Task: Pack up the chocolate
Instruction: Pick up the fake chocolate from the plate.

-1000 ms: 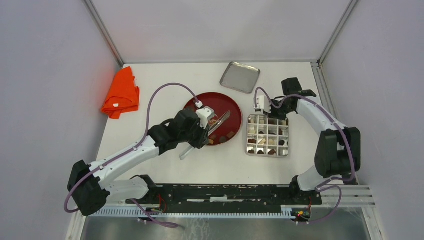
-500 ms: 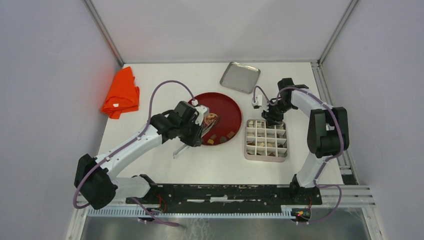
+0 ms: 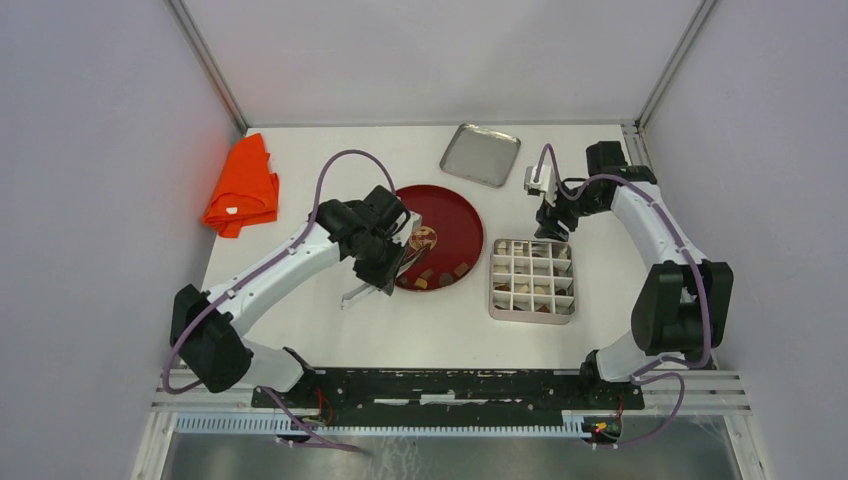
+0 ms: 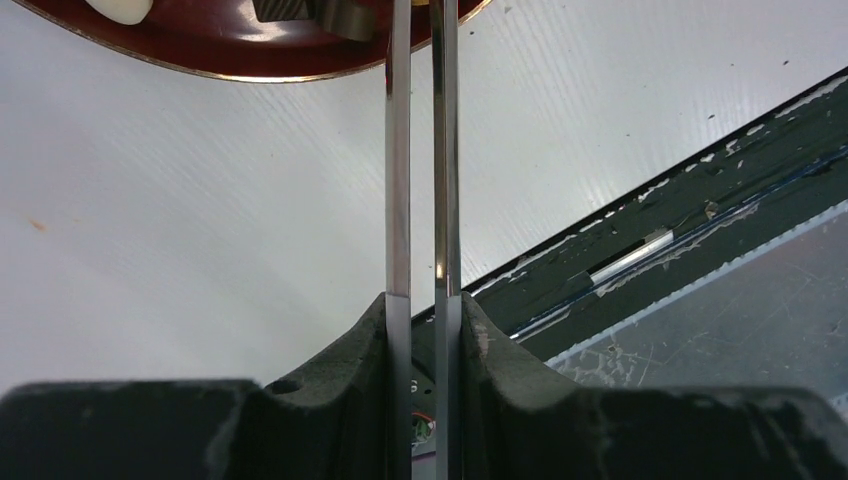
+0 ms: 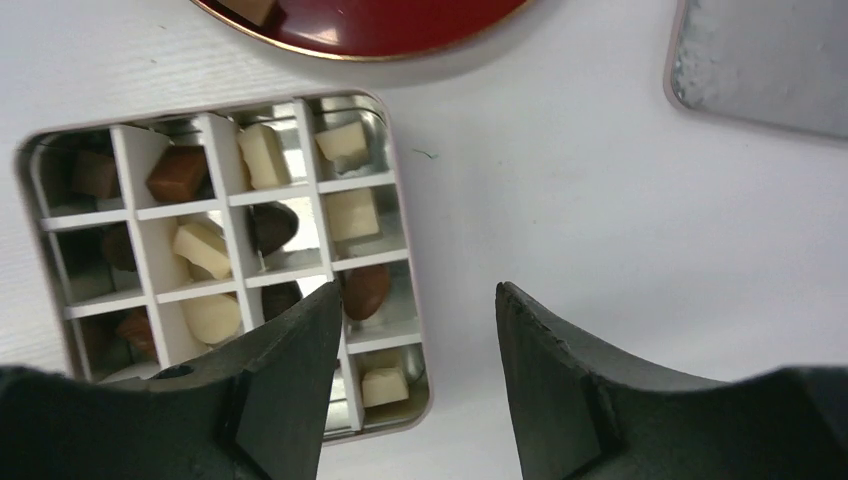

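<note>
Several chocolate pieces (image 3: pixel 440 275) lie on the near part of the red plate (image 3: pixel 450 205). More chocolate (image 5: pixel 352 212), cream and brown, fills cells of the metal grid box (image 3: pixel 533 280). My left gripper (image 3: pixel 385 262) is shut on metal tongs (image 4: pixel 398 150), whose blades reach over the plate's near-left rim (image 4: pixel 220 62). Their tips are out of the left wrist view. My right gripper (image 5: pixel 418 295) hangs open and empty above the table, just past the box's far right corner (image 5: pixel 385 105).
A flat metal lid (image 3: pixel 480 154) lies at the back, beyond the plate. A crumpled orange cloth (image 3: pixel 243 186) sits at the far left. The black base rail (image 3: pixel 450 385) runs along the near edge.
My right gripper has opened and risen a little. The left arm has shifted the tongs a little to the left.
</note>
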